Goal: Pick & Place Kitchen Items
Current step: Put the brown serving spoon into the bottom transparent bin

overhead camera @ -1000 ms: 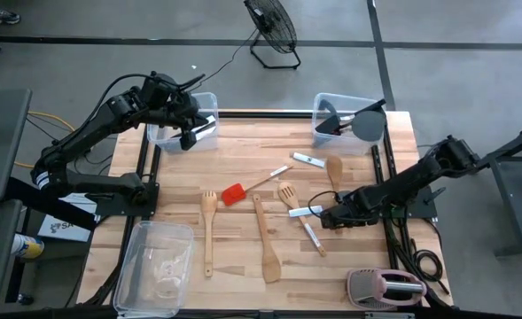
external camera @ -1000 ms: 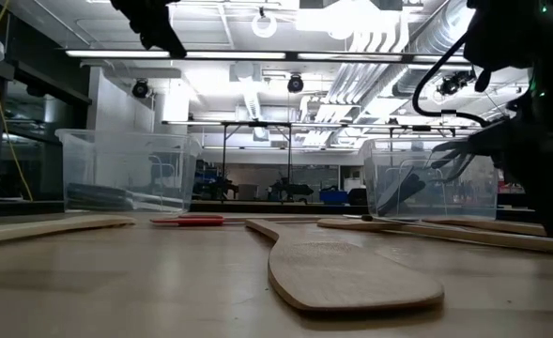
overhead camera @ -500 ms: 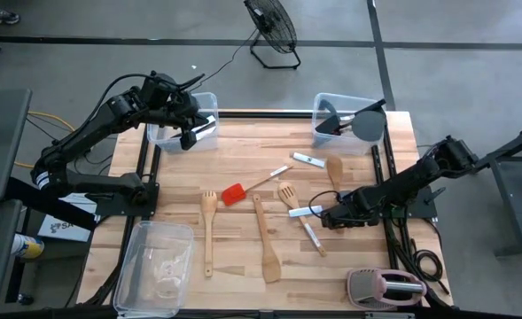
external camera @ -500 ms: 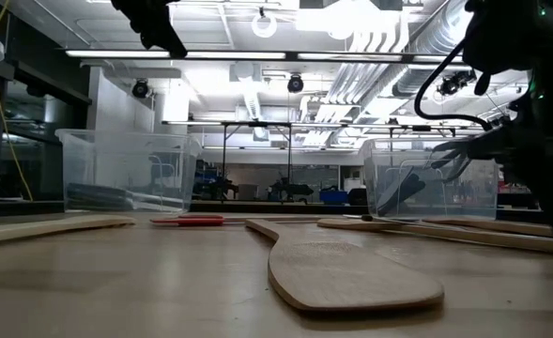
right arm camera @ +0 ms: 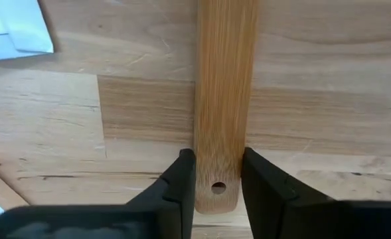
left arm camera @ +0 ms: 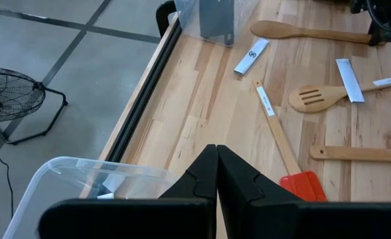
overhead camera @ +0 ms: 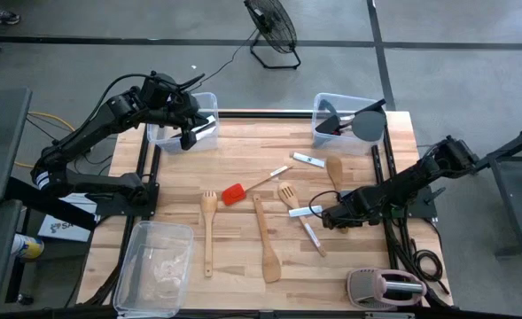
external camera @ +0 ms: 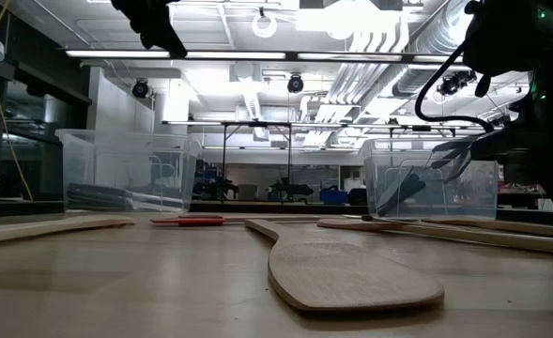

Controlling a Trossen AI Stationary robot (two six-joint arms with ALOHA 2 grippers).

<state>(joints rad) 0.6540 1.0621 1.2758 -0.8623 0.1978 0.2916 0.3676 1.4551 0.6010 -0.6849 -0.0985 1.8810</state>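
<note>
- Near-left bin [overhead camera: 157, 268]: clear, at the table's near-left corner; nothing clearly visible inside.
- Far-left bin [overhead camera: 206, 105]: clear, at the table's far-left corner, with a dark utensil lying in it in the low view; the left gripper [overhead camera: 188, 135] hangs over it, fingers [left arm camera: 205, 174] pressed together, holding nothing.
- Far-right bin [overhead camera: 331, 106]: clear, with a grey spatula [overhead camera: 367, 124] and a black utensil sticking out over its rim.
- Loose on the table [overhead camera: 243, 248], left to right: a forked turner [overhead camera: 208, 232], a red spatula [overhead camera: 235, 193], a long wooden spatula [overhead camera: 265, 239], a slotted turner [overhead camera: 287, 193], two flat white packets [overhead camera: 307, 159], a wooden spoon [overhead camera: 334, 170].
- Toaster [overhead camera: 386, 288]: at the near-right corner.
- Right gripper [overhead camera: 324, 217]: low over the table's right side, at the handle end of a wooden utensil [right arm camera: 224, 99]. In the right wrist view that handle runs between its fingers [right arm camera: 182, 176], which stand narrowly apart, each touching a side of the handle near its hanging hole; the handle lies flat on the wood.
</note>
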